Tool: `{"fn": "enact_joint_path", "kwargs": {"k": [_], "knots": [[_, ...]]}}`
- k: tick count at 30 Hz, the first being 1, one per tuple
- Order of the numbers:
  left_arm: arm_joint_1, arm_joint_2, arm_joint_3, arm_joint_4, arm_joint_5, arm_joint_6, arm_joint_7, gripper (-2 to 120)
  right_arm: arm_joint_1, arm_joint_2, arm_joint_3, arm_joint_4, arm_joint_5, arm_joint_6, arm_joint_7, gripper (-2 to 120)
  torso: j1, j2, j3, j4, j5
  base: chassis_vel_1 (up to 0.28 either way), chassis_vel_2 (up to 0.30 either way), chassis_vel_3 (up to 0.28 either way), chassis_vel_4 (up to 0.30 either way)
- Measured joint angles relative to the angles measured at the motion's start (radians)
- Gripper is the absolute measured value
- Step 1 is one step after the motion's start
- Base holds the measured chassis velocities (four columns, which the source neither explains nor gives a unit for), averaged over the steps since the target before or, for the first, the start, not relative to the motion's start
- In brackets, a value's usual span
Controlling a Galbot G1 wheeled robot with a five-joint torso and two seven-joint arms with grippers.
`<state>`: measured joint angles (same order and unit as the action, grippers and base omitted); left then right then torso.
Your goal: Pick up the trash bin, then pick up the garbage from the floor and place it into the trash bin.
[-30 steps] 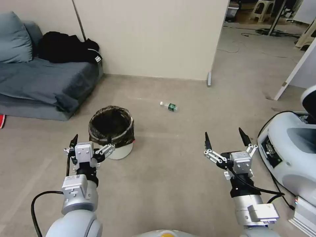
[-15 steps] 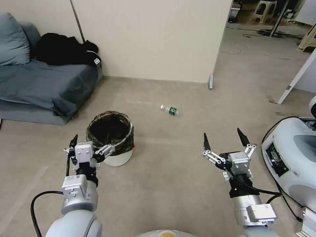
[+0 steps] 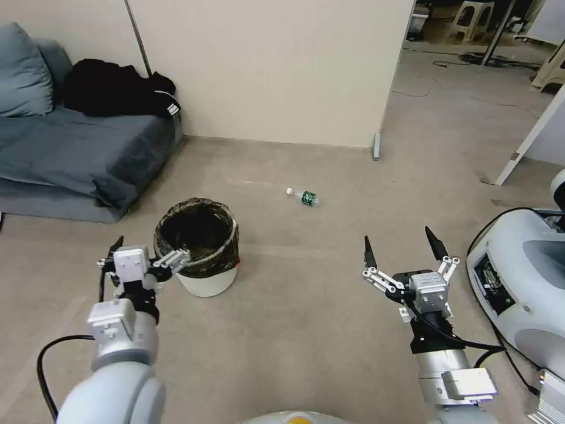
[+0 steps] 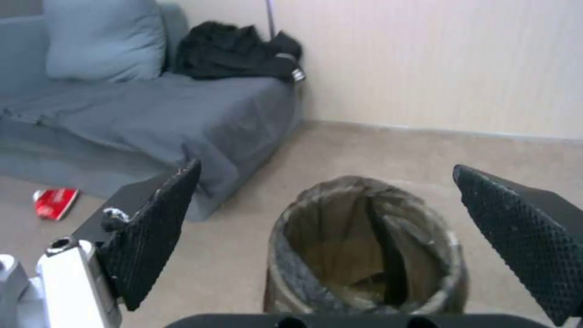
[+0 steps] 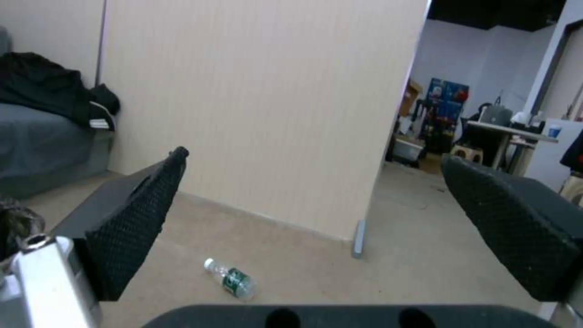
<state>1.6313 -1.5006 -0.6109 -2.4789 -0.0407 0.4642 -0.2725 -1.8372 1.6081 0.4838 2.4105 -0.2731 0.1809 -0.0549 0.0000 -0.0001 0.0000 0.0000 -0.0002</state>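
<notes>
Trash bin [image 3: 198, 247] is seen upright on the floor, just beside the left hand [image 3: 144, 257], spread open. Right hand [image 3: 402, 250] is held open; bottle [image 3: 303, 197] lies beyond.

The floor [image 3: 306, 294] is flat beige-grey carpet, bare and evenly lit. Ahead of the left fingers [image 3: 117, 243] and off to their outer side stands a low grey-blue sofa [image 3: 70, 159] with a matching cushion [image 3: 20, 73] and a heap of black clothing [image 3: 112, 88] against the back corner. A thin metal pole [image 3: 136, 35] leans up the wall beside it. Beyond both pairs of fingers runs a cream partition wall [image 3: 271, 65], ending in a small metal foot [image 3: 376, 146]. Past the right fingers [image 3: 434, 241] an opening leads to a dimmer room with floor cables [image 3: 488, 58] and plastic stools [image 3: 468, 17].
</notes>
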Motion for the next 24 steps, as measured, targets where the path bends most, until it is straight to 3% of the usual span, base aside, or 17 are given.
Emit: {"fn": "enact_joint_path", "kwargs": {"k": [10, 24], "knots": [[-0.05, -0.005, -0.054, 0.096, -0.062, 0.051, -0.034, 100, 0.001, 0.0, -0.003, -0.006, -0.023, 0.017, 0.0, 100, 0.0, 0.0, 0.0, 0.0, 0.0001, 0.0, 0.0, 0.0, 0.0], [-0.077, -0.013, -0.086, 0.158, -0.106, 0.088, -0.057, 100, 0.0, 0.0, -0.003, -0.009, -0.03, 0.018, 0.0, 100, 0.0, 0.0, 0.0, 0.0, 0.0002, 0.0, 0.0, 0.0, 0.0]]}}
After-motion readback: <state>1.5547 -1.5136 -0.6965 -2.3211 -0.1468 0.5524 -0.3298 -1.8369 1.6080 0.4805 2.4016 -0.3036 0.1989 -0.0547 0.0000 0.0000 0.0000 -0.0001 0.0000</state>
